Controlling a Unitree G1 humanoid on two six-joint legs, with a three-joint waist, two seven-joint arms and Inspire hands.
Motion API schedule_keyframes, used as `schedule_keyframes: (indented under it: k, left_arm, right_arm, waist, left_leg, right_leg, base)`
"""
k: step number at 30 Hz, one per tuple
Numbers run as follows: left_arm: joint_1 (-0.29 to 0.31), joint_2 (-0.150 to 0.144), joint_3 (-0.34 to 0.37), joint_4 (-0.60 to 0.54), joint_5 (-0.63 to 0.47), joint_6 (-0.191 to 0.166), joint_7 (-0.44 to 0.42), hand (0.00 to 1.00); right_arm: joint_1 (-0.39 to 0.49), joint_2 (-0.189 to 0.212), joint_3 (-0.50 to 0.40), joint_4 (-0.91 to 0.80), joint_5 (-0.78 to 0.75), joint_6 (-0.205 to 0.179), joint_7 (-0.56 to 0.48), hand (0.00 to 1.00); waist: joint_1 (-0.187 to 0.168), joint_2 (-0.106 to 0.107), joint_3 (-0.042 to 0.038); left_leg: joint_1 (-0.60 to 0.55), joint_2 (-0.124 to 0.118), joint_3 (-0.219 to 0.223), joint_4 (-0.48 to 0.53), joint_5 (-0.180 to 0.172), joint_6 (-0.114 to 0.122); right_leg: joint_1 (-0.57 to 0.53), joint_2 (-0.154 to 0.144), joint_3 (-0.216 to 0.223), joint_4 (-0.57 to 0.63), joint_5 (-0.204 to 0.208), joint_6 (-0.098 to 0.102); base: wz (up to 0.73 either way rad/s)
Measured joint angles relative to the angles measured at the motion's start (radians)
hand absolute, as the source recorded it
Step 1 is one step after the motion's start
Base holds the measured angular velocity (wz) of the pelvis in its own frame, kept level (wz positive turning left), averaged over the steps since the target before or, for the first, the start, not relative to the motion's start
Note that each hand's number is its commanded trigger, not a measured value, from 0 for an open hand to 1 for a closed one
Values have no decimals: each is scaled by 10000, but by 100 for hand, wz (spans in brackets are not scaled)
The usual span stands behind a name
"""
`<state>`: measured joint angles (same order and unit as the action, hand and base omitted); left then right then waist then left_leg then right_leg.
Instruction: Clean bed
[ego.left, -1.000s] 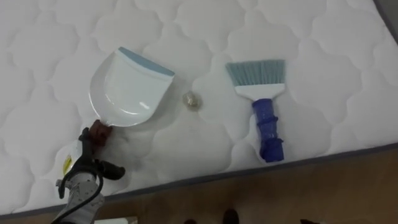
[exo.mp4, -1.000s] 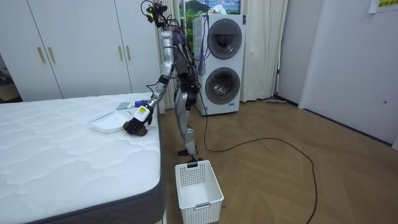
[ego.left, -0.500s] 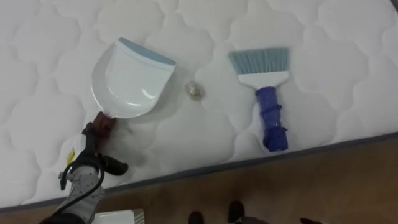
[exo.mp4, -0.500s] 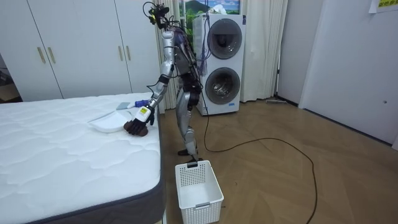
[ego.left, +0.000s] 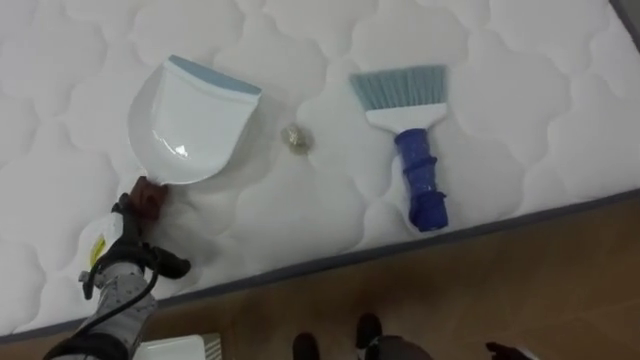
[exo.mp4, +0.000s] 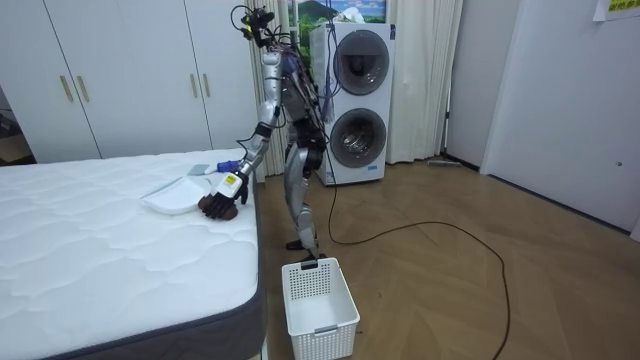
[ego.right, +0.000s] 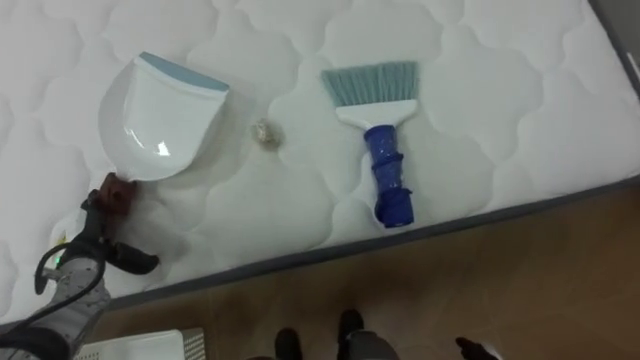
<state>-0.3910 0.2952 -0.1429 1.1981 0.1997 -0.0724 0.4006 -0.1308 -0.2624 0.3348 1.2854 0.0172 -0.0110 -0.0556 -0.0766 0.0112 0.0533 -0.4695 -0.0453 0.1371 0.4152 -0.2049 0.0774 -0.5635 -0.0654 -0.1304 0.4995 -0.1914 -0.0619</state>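
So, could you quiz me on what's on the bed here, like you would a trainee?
1. True or false: the brush lies inside the dustpan.
2. What lies between those two? A a sock; B a small crumpled scrap; C a cup.
3. Fill in: the left hand is open at the dustpan's ____.

Key: 1 false, they lie apart, side by side; 2 B; 3 handle.

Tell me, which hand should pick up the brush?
Right. The left hand is open at the dustpan's handle, and the brush lies toward the robot's right on the mattress.
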Motion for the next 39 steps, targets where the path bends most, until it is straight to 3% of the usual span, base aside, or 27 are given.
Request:
schedule_keyframes:
  k: [1, 2, 3, 16, 21, 39]
  left_arm:
    - [-5, 0, -1, 8, 5, -1, 38, 61]
    - [-7, 0, -2, 9, 6, -2, 53, 92]
    - [-7, -1, -6, 11, 7, -2, 60, 100]
    - [-21, 81, -576, 120, -760, 297, 666, 100]
    - [13, 58, -946, 138, -895, 414, 613, 100]
    - [5, -20, -1275, 503, -1093, 588, 388, 100]
  right_arm:
    - [-3, 9, 11, -43, 0, 10, 1, 0]
    - [-3, 22, 28, -57, 0, 10, 3, 0]
    - [-3, 24, 42, -59, 0, 9, 3, 0]
    - [-38, 27, 629, -443, 587, 120, -308, 0]
    - [-71, 31, 751, -445, 587, 121, -326, 0]
    - [-105, 32, 773, -423, 900, 124, -343, 0]
  waist:
    - [-2, 1, -1]
    - [-4, 2, -1]
    - [-7, 2, -1]
    - [-6, 76, -47]
    - [0, 77, -46]
    - [-10, 75, -41]
  left_leg:
    - [0, -2, 8, -1, 11, 18]
    - [4, -2, 13, -1, 16, 27]
    - [5, -2, 15, -1, 19, 32]
    - [18, 3, 16, -6, 27, 47]
    - [15, 6, -3, -21, 27, 46]
    - [109, 8, 11, -113, 27, 46]
  right_leg:
    - [3, -2, 3, -11, 0, 0]
    - [7, -3, 4, -11, 1, 1]
    - [8, -4, 4, -10, 1, 1]
    - [18, -7, -9, 2, 20, 0]
    - [12, -9, -31, 4, 39, 8]
    - [56, -11, -37, 8, 46, 1]
  base:
    - [0]
    - [0]
    - [0]
    - [0]
    - [0]
    - [0]
